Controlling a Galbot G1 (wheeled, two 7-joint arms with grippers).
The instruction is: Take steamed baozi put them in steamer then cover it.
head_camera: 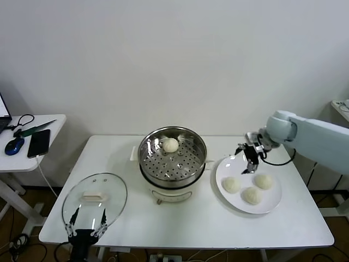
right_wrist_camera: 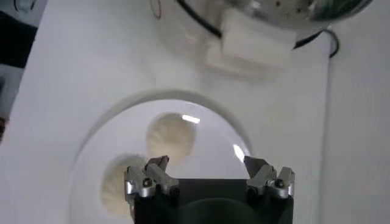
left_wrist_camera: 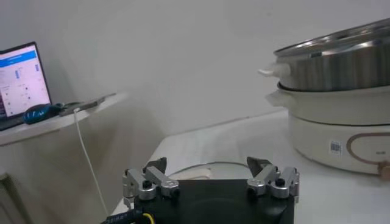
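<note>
right gripper (head_camera: pixel 252 161) jaws wide, empty, over plate (head_camera: pixel 224 166) | left gripper (head_camera: pixel 84 227) open, idle | risk: off-centre pinch squashes or rolls baozi (head_camera: pixel 231 184)

- In the head view the left gripper (head_camera: pixel 85 222) was partly cut off by the bottom edge, and it covered the near rim of the cover (head_camera: pixel 95 198).
- In the left wrist view the steamer (left_wrist_camera: pixel 338 58) ran off the right edge; its inside was hidden by its wall.
- The cover (left_wrist_camera: pixel 207 168) showed there only as a pale sliver behind the gripper body.
- In the right wrist view the steamer (right_wrist_camera: pixel 256 24) was cut by the top edge and blurred.
- One baozi (right_wrist_camera: pixel 114 184) was half hidden behind the right gripper (right_wrist_camera: pixel 207 164), and the plate (right_wrist_camera: pixel 91 146) ran off the bottom edge.
- A laptop (head_camera: pixel 3 112) was clipped by the left edge of the head view.
</note>
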